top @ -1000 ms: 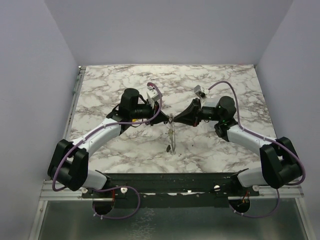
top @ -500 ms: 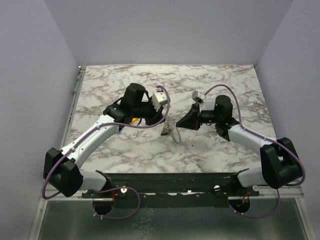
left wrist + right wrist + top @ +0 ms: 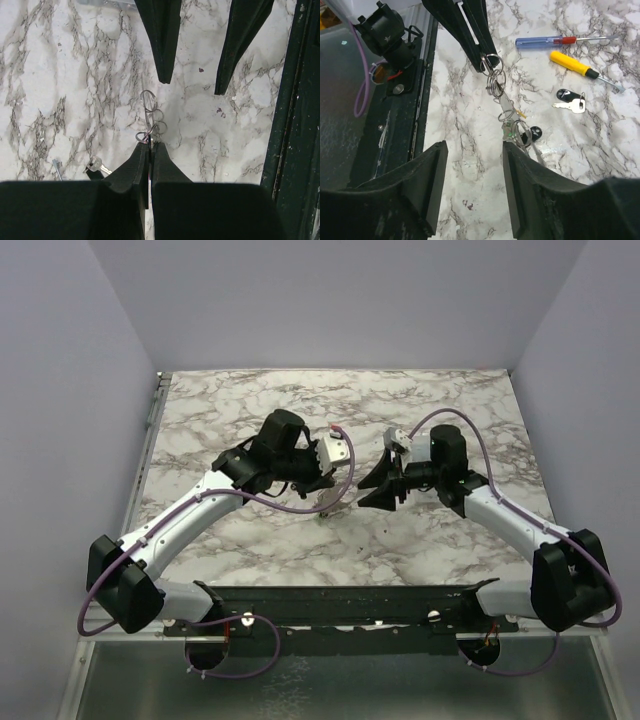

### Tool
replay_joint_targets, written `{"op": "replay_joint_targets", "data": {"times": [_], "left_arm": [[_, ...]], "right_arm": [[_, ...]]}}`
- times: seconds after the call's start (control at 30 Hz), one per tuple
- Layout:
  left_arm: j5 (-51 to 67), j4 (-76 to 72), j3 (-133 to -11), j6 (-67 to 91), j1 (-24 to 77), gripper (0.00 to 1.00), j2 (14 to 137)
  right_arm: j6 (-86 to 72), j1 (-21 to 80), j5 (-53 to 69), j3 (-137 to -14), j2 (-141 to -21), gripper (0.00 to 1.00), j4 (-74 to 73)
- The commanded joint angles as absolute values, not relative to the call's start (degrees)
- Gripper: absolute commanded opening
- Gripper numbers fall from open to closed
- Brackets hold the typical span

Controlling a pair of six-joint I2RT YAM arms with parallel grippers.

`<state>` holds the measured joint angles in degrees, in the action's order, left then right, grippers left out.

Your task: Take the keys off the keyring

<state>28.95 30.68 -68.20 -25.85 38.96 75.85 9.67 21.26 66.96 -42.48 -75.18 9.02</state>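
Observation:
My left gripper (image 3: pixel 150 146) is shut on the top ring of the keyring (image 3: pixel 148 106), a chain of thin steel rings. In the right wrist view the keyring (image 3: pixel 493 75) hangs from the left gripper (image 3: pixel 484 61) above the marble, ending in a bunch of keys (image 3: pixel 516 134) with a green piece and a black head. My right gripper (image 3: pixel 472 150) stands open just short of the bunch, nothing between its fingers. From above, the left gripper (image 3: pixel 328 488) and right gripper (image 3: pixel 368 490) face each other, apart. One silver key with a black tag (image 3: pixel 571 104) lies loose on the table.
A blue and red screwdriver (image 3: pixel 555 41) and a yellow-handled screwdriver (image 3: pixel 580 67) lie on the marble beyond the loose key. The dark rail (image 3: pixel 405 120) along the table's near edge runs on the near side of the hanging rings.
My right gripper has opened and let go of the keyring. The left arm has lifted the ring a little.

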Motion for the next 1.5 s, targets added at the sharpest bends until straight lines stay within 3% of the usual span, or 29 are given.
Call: {"op": "replay_joint_targets", "data": {"times": [0.0,0.37,1.07,1.47], "left_arm": [[28.16,31.29,-70.59,-31.33,39.89,0.00,75.25],[30.24,32.52,-72.76,-30.99,40.78,0.00,77.55],[32.83,32.45,-74.22,-27.29,41.04,0.00,79.98],[33.92,32.79,-73.49,-28.15,41.05,0.00,79.63]], "right_arm": [[10.99,20.85,67.26,-45.15,-73.59,0.57,5.86],[11.62,23.53,61.32,-47.38,-72.45,0.49,6.29],[12.66,30.63,45.52,-47.39,-73.00,0.19,8.27],[17.55,30.88,46.19,-47.61,-72.50,0.31,6.16]]}}
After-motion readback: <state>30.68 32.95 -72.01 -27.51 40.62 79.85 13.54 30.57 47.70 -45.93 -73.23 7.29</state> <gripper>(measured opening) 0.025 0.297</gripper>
